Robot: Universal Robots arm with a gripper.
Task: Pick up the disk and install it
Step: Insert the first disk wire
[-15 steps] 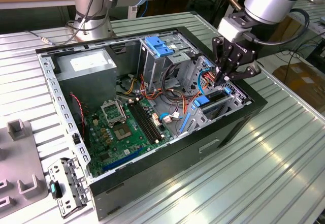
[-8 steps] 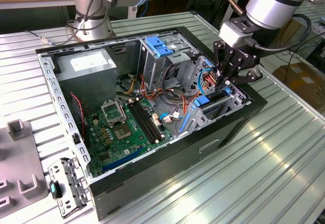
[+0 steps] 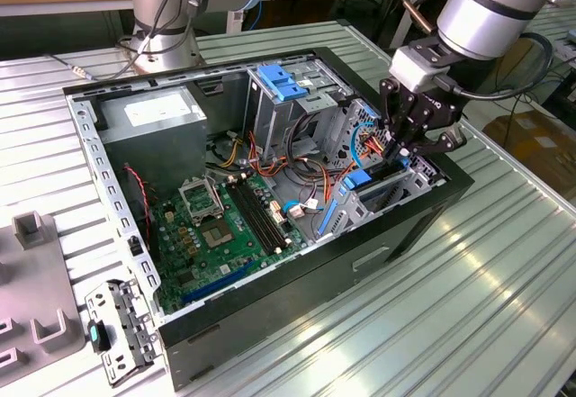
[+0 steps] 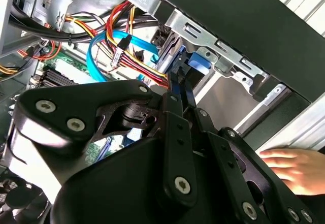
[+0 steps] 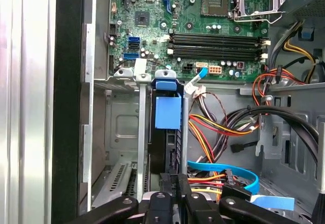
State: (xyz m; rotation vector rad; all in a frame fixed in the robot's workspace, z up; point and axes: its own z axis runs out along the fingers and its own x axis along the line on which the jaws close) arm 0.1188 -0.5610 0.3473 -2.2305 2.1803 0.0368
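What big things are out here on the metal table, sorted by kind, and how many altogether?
Computer case: 1
Robot arms: 2, one with its gripper in the case, one base behind
Loose metal bracket: 1
Grey fixture: 1
Total: 5

Dark hard drive (blue-railed disk)

The disk stands on edge in a slot of the metal drive cage, near the computer case's front wall, on the exterior view's right. In the first wrist view its dark body sits between silver cage walls, a blue plastic rail capping its end.
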